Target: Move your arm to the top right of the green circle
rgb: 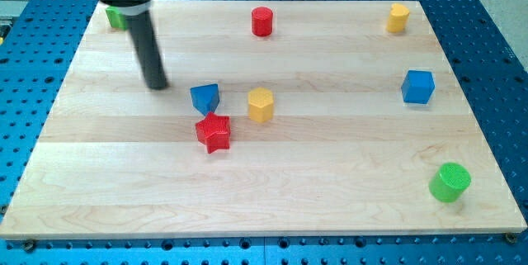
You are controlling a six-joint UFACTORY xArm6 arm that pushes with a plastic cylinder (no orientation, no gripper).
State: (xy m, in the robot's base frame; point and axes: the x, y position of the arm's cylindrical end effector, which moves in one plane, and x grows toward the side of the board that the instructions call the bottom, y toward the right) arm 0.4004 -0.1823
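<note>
Green circle (450,182) far lower-right of my tip (157,86), w/ blocks between.

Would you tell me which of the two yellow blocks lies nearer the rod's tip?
The yellow block mid-board, beside the red star, is nearer my tip. The other yellow block sits at the view's top right corner.

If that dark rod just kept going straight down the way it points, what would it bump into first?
Only the wooden board: my tip already seems to rest on it. The nearest block, the blue triangle, sits just to the view's right, apparently not touching.
</note>
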